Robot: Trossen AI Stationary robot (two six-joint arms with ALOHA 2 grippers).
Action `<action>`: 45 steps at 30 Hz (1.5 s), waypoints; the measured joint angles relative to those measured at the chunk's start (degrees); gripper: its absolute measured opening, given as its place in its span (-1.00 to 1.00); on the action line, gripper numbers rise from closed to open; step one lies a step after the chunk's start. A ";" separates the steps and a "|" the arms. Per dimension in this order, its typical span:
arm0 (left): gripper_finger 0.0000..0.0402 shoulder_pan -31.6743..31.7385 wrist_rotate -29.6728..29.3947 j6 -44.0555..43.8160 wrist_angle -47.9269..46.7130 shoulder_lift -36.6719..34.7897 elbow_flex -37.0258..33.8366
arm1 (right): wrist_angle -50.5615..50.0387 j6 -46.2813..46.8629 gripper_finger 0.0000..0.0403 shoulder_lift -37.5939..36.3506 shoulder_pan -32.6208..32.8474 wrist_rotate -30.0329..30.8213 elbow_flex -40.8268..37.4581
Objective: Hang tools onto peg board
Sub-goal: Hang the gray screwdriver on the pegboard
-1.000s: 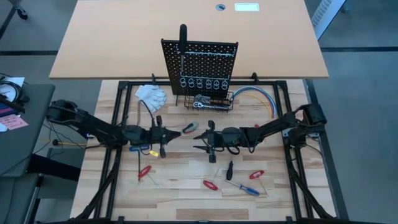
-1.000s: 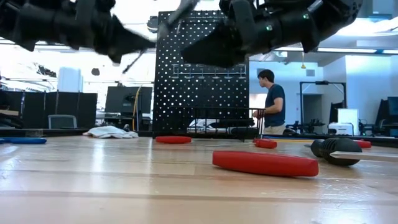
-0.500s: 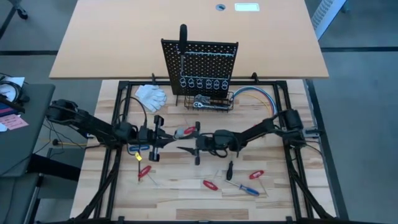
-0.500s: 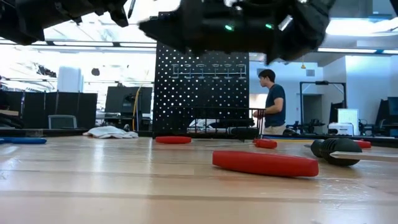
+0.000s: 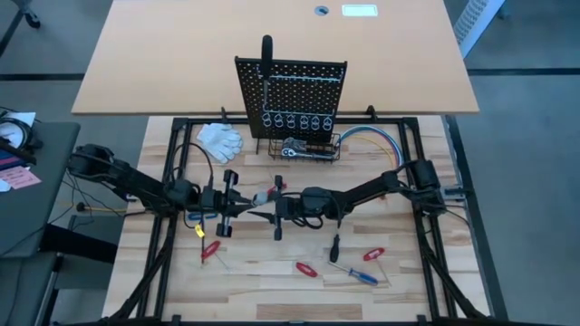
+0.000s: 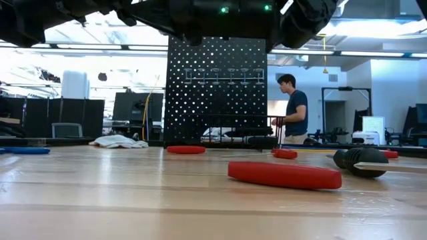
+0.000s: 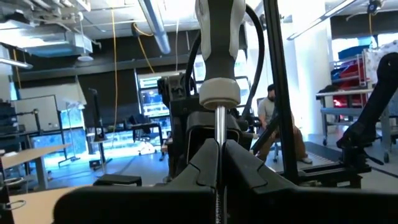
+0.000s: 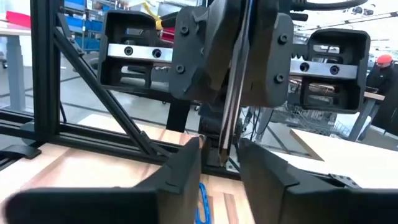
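Note:
A grey-handled screwdriver (image 5: 273, 191) is held above the table's middle by my left gripper (image 5: 255, 205), which is shut on its metal shaft; its handle (image 7: 217, 43) sticks out beyond the fingers. My right gripper (image 5: 277, 209) faces the left one at close range. It is open, and its fingers (image 8: 183, 168) stand on either side of the shaft's free end (image 8: 224, 152); I cannot tell whether they touch it. The black peg board (image 5: 292, 93) stands upright at the table's far side, with silver rings and a wire basket (image 5: 308, 148) holding a chrome wrench. My left gripper pinches the screwdriver's bare metal shaft (image 7: 218, 134) between its two fingers, a little below the handle. The fingers lie level, pointing toward the table's right, and cross the shaft. The screwdriver is lifted clear of the table.
On the near half of the table lie red-handled screwdrivers (image 5: 210, 251) (image 5: 306, 269) (image 5: 373, 254), a blue one (image 5: 364, 276) and a black one (image 5: 334, 244). White gloves (image 5: 220, 138) and coloured cables (image 5: 373, 139) lie beside the basket. A person (image 6: 292, 110) stands in the room beyond.
My right gripper has gone toward the table's left edge, closing in on my left gripper and the screwdriver that it holds. The screwdriver has stayed lifted clear of the table.

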 joint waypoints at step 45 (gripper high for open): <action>-0.37 0.00 -15.12 -7.42 -56.63 -25.16 -0.04 | -57.14 16.71 -1.00 -21.06 -21.60 1.53 17.73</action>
